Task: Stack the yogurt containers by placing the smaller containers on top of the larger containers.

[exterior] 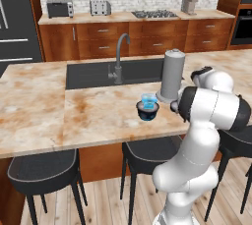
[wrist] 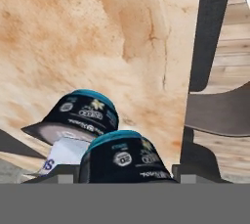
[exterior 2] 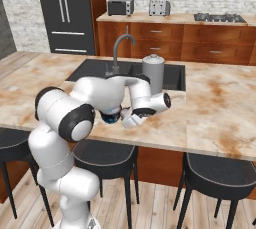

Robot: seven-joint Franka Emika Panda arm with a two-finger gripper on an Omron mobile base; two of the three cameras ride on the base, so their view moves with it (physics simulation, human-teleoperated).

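Marble counter [exterior: 44,101] carries my squat navy tub [exterior: 147,112], light-blue translucent cup [exterior: 149,99] atop. My pincer [wrist: 127,176] grips the tiny dark cup [wrist: 124,157]; lower it centred, level.

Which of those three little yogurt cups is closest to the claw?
The tiny dark cup: it sits right between the claw's fingertips, while the navy tub, with the light-blue cup on top, stands just beyond it on the counter.
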